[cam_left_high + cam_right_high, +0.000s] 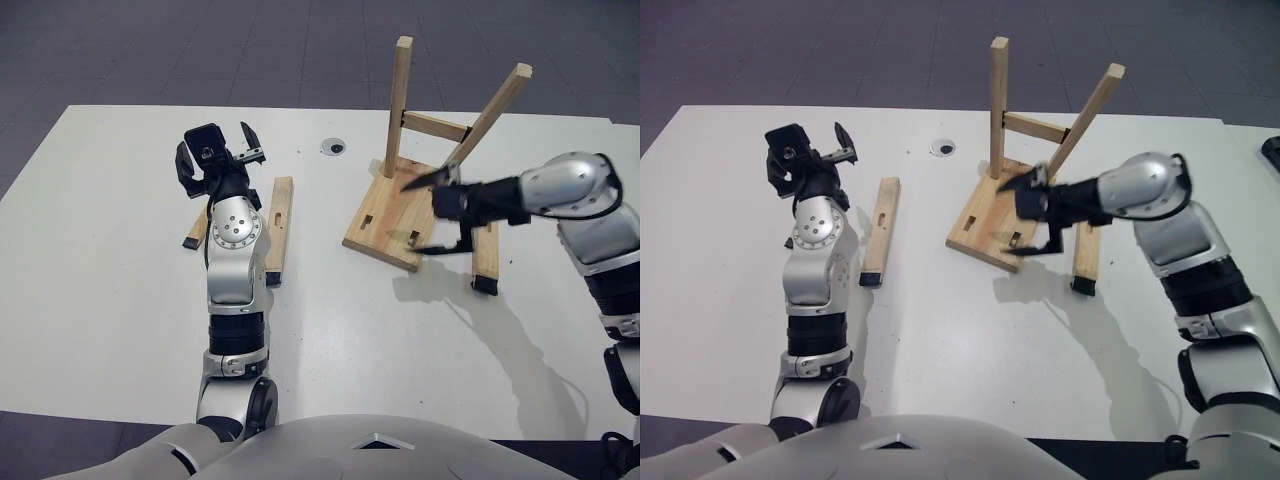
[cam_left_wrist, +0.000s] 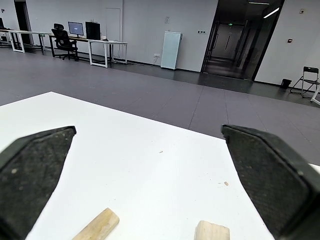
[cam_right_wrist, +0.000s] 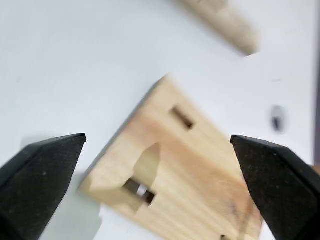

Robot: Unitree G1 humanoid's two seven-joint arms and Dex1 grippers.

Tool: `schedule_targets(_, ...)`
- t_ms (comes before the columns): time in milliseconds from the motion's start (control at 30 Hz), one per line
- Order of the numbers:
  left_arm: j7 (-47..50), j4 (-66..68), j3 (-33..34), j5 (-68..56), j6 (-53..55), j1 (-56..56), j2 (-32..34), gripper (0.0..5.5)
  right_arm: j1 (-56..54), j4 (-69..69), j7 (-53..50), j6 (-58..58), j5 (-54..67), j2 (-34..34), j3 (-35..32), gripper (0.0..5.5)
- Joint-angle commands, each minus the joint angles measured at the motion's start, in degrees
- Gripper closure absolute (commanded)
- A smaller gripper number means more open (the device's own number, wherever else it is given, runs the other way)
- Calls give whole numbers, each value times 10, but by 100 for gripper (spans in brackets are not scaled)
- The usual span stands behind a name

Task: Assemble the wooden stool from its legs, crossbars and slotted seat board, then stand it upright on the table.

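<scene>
A loose leg [image 1: 485,262] lies on the white desk [image 1: 110,300] at the near right, just beside the near right corner of the seat board [image 1: 385,222]. Left of centre, another loose leg [image 1: 278,230] lies pointing near to far. A third wooden piece [image 1: 193,234] shows partly from behind the left arm. The seat board sits right of centre with its slots facing up. The right tool [image 1: 410,220] hovers over its near edge, its fingers spread wide with nothing between them. The left tool [image 2: 148,132] is raised above the far ends of the two left pieces, also wide open and empty. From the board's far side rise two legs: one upright [image 1: 397,105], one leaning right [image 1: 490,110], with a crossbar [image 1: 434,126] between them. Farther left is a small round hole [image 1: 333,148] in the desk.
</scene>
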Motion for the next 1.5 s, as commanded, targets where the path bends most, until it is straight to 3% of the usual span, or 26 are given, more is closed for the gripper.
schedule_targets(33,-10,-2,-4,-3,10,19,-5,10,-16,-35,-227,150,245,98,-281,13)
schedule_targets(100,-17,-1,-3,-4,14,16,4,10,-6,-43,-358,122,212,132,-342,13)
schedule_targets(300,-34,-4,3,-2,21,10,21,10,-23,-54,-675,109,82,191,-409,13)
schedule_targets(467,-41,-1,9,-1,21,4,27,10,-7,-24,-808,83,-86,201,-331,13)
schedule_targets(633,-42,9,8,-2,19,-6,24,10,-39,114,-885,88,-151,233,-297,13)
schedule_targets(767,-42,18,10,-4,16,-14,22,10,-89,321,-866,40,-155,249,-277,13)
schedule_targets(933,-43,25,15,-5,13,-20,25,10,-138,464,-832,-53,-161,249,-253,13)
schedule_targets(1267,-48,32,17,-5,12,-24,26,10,-182,531,-702,-273,-199,259,-163,13)
schedule_targets(1500,-59,35,13,0,20,-19,36,10,-194,547,-656,-299,-215,246,-139,13)
